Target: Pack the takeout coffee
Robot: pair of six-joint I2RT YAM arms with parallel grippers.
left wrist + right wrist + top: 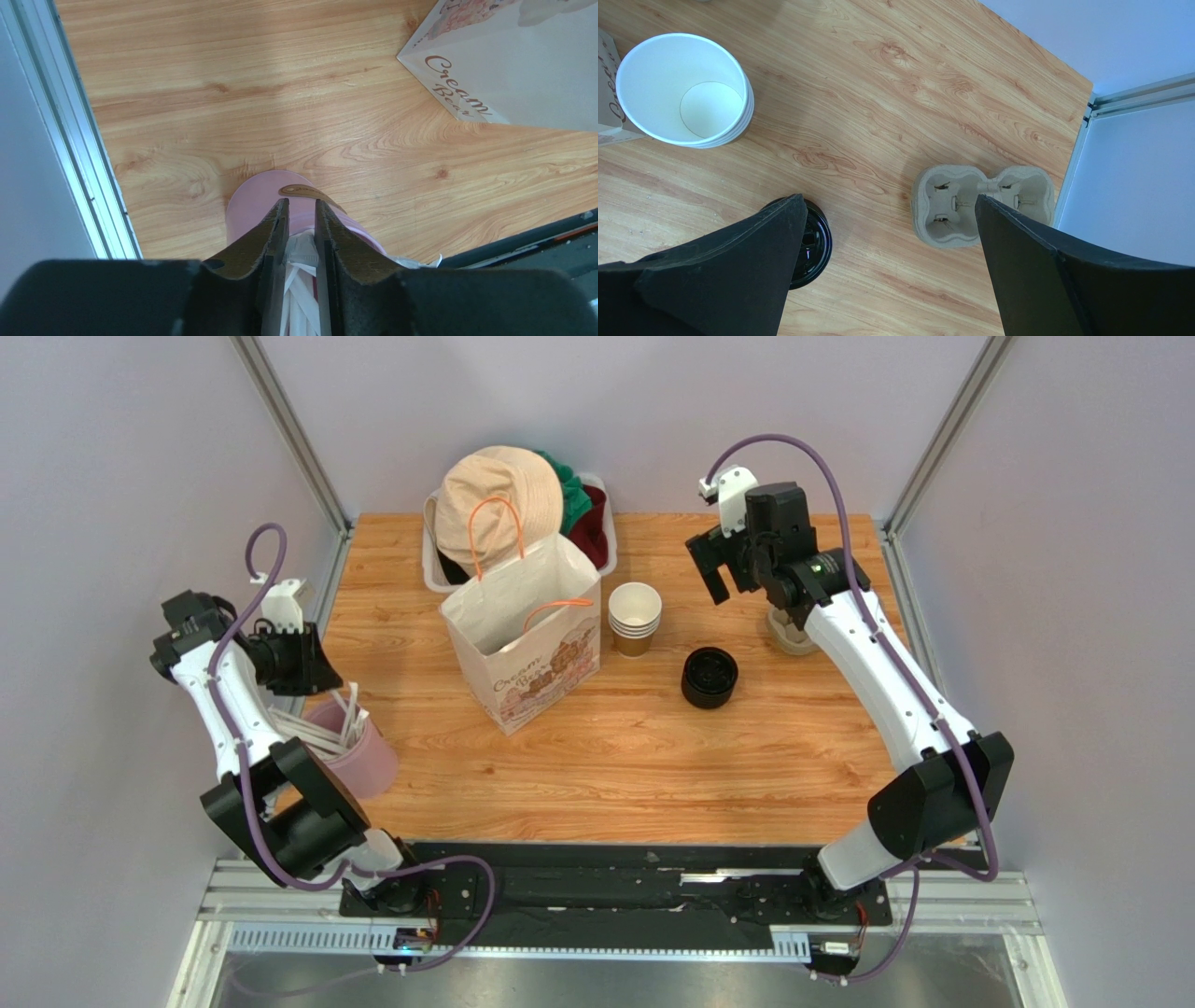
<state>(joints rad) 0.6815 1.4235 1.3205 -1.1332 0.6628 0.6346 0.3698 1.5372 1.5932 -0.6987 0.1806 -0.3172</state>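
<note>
The takeout coffee cups point(634, 616), kraft-brown with white insides point(682, 87), stand stacked and open-topped beside the paper bag point(519, 637). A stack of black lids point(710, 676) sits just right of them point(812, 241). My right gripper point(716, 567) hangs open high over the table point(889, 203), with nothing between its fingers. My left gripper point(316, 679) points down into the pink cup point(253, 203) at the left edge. Its jaws point(302, 204) stand narrow, pressed on the white straws point(300, 280) in that cup.
A pulp cup carrier point(955, 203) lies by the right edge, partly under my right arm point(793, 633). A basket point(596, 490) of hats and cloth stands at the back behind the bag. A metal frame rail point(77, 140) runs along the left side.
</note>
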